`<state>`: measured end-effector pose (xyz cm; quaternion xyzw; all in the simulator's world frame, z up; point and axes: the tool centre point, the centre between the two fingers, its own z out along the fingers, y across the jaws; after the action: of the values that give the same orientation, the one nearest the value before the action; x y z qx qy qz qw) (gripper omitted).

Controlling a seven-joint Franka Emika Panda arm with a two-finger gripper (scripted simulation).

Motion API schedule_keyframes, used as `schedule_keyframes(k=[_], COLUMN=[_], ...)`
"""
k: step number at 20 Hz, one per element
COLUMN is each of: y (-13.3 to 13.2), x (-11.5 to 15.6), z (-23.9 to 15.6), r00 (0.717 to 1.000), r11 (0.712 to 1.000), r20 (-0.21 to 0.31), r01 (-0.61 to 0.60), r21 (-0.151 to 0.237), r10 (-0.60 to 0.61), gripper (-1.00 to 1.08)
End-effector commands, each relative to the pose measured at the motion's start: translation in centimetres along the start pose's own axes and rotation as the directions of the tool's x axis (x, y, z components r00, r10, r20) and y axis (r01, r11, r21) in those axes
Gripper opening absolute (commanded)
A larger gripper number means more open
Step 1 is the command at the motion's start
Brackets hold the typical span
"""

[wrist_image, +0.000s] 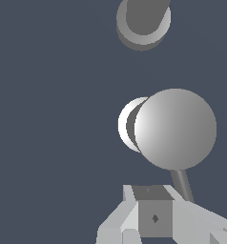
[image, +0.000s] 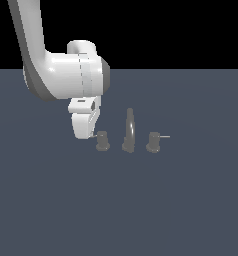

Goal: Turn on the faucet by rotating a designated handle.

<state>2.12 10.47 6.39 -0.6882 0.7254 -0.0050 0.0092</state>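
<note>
Exterior view: the faucet stands on the dark desk as three grey parts in a row. The tall curved spout is central; the handle sits at its 9 o'clock, and the twin knob, whose rod points to the exterior view's right, sits at its 3 o'clock. The white arm descends from 11 o'clock, and the end effector hangs just beside the handle, at its 9 o'clock, level with the thin rod lever.

Wrist view: the handle appears from above as a round grey cap over a pale base, with its lever running toward the end effector. The spout lies beyond the cap. The fingers are seen only in part, so I cannot tell whether they are spread or closed; nothing appears to be gripped.

Judged step: contact with the lever is about to be made. To do it well, the end effector should meet the rod near its free tip, where leverage is greatest, and push along an arc centred on the knob, at constant height. A straight push risks sliding off the thin rod; pressing downward would only jam against the desk.
</note>
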Motion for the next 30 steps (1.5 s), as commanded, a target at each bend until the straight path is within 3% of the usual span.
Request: schedule_keyframes(k=[1, 7, 9, 20, 21, 22, 30], y=[1.5, 3.6, 2.8, 5.6, 5.6, 5.3, 4.6], x=[0.3, 0.5, -0.5, 3.6, 3.6, 1.5, 7.3], z=[0.0, -0.1, 0.0, -0.1, -0.1, -0.1, -0.1], r00=[1.000, 1.000, 1.000, 1.000, 1.000, 0.999, 1.000], r11=[1.000, 1.000, 1.000, 1.000, 1.000, 0.999, 1.000], r20=[-0.006, -0.006, 0.003, -0.006, -0.006, 0.006, -0.006], r01=[0.000, 0.003, 0.013, 0.004, 0.004, 0.032, 0.005], r21=[-0.016, -0.019, -0.008, -0.019, -0.019, -0.012, -0.020], r10=[0.000, -0.003, -0.013, -0.004, -0.004, -0.032, -0.005], gripper=[-1.00, -1.00, -1.00, -1.00, -1.00, -1.00, -1.00])
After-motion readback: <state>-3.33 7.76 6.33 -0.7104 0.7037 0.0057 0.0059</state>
